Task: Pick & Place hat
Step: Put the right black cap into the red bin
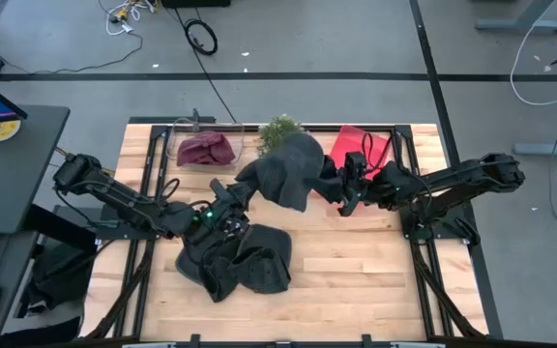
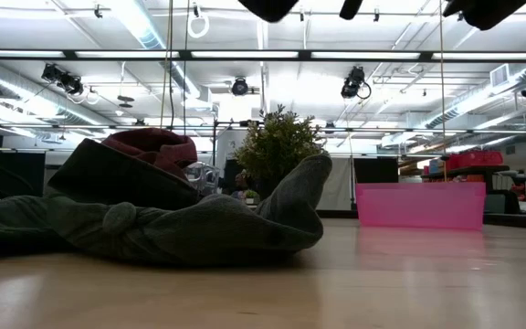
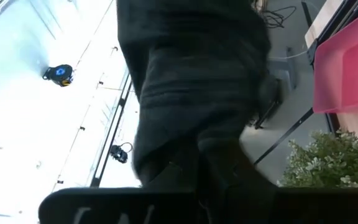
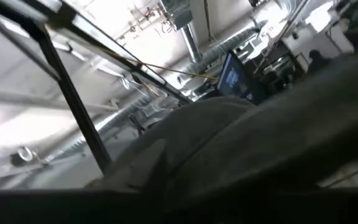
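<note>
Nearest the lower edge of the high view, a heap of dark hats (image 1: 235, 261) lies on the tabletop (image 1: 356, 280), lower centre of the frame. Count within the heap: at least two, exact number not readable.

The left tool (image 1: 222, 203) sits just above the heap, centre-left. One dark hat (image 1: 288, 169) hangs lifted at centre frame, stretched between both tools. The left wrist view shows dark fabric running into that tool's fingers, so it is judged clamped on the hat. The right tool (image 1: 348, 188), right of centre, touches the hat's right edge; its grip cannot be told.

Farther, along the top edge: one maroon hat (image 1: 207, 150) in a clear tray, one potted plant (image 1: 278, 130), one pink bin (image 1: 361, 147), probably the destination.
</note>
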`<state>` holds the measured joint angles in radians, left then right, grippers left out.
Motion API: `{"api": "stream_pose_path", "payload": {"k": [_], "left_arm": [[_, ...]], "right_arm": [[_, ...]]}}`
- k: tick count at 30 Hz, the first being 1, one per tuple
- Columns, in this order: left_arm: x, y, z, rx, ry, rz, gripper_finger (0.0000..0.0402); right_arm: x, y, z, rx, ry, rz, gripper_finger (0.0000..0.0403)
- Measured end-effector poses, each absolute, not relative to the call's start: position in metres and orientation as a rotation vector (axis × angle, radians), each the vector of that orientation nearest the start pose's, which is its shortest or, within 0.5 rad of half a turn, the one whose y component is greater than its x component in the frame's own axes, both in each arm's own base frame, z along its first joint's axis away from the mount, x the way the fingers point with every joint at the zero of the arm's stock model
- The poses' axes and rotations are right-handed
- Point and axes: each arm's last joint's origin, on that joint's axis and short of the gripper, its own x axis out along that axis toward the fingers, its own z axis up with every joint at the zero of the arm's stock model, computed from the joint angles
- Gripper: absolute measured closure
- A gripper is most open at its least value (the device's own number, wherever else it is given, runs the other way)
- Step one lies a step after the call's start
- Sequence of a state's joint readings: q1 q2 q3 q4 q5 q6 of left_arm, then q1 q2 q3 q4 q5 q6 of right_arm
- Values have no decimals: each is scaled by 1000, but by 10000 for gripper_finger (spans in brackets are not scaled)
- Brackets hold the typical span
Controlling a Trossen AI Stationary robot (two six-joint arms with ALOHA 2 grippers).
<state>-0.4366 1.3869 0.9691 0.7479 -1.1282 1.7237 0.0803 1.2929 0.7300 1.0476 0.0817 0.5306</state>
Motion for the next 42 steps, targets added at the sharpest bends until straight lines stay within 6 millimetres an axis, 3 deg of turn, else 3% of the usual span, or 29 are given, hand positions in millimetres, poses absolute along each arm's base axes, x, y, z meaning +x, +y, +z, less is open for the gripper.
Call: {"api": "stream_pose_path", "payload": {"k": [5, 10, 16, 29, 37, 42], "left_arm": [[279, -102, 344, 1388, 406, 694, 398], [279, -101, 344, 1380, 414, 701, 398], [280, -96, 344, 1357, 416, 717, 399], [284, -85, 344, 1324, 429, 753, 400], [288, -74, 343, 1313, 449, 774, 400], [289, -69, 343, 1294, 445, 785, 400]], "right_arm": [[262, 20, 326, 386, -368, 102, 142], [248, 20, 317, 359, -122, 46, 99], [233, 27, 300, 356, 135, -23, 107], [221, 39, 284, 338, 331, -38, 118], [225, 55, 312, 62, 92, -102, 135], [253, 62, 328, -81, 113, -152, 143]]}}
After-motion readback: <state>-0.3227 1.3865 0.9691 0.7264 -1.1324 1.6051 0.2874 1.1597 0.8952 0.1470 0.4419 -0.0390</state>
